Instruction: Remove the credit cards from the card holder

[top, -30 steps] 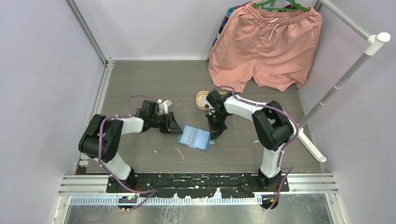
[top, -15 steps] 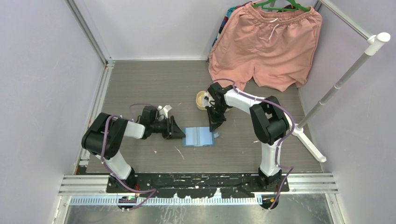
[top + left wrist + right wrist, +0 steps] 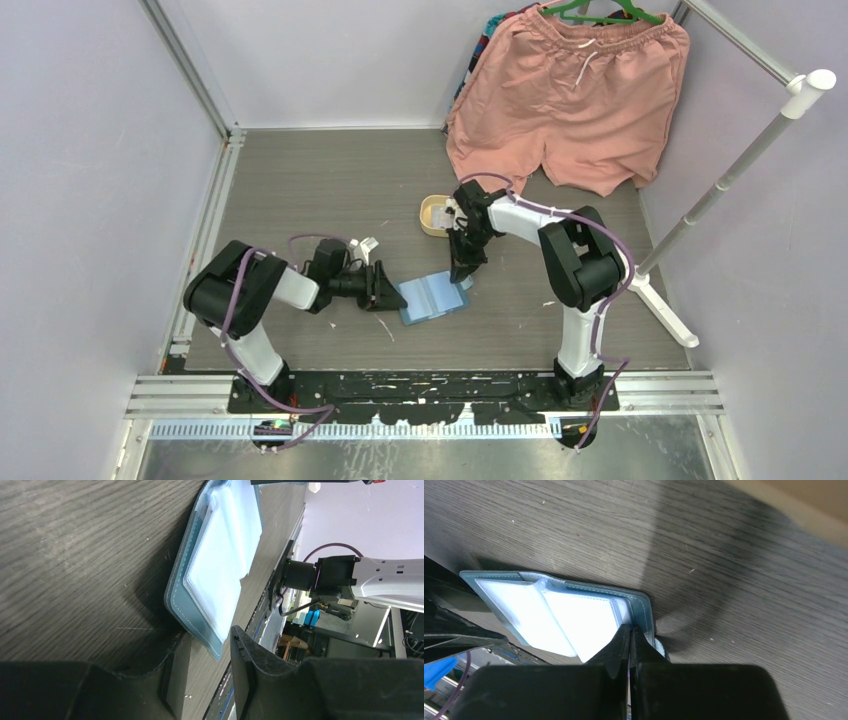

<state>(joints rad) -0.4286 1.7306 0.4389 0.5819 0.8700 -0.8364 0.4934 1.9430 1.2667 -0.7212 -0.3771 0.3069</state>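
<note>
On the bench (image 3: 300, 190) centre, card holder (image 3: 433, 298) lies open flat: teal rim, pale-blue sleeves up. Left fingers (image 3: 393, 294) spread, straddling its left corner; right fingers (image 3: 630, 645) pressed together on its right edge.

Salmon-pink shorts (image 3: 570, 100) hang from a green hanger (image 3: 600, 12) at the far right, beside a slanting white rack pole (image 3: 740, 165). An oval tan tray (image 3: 434, 214) sits on the grey wood-grain bench (image 3: 320, 180) near their hem; pale scraps (image 3: 384, 328) lie nearer the front
</note>
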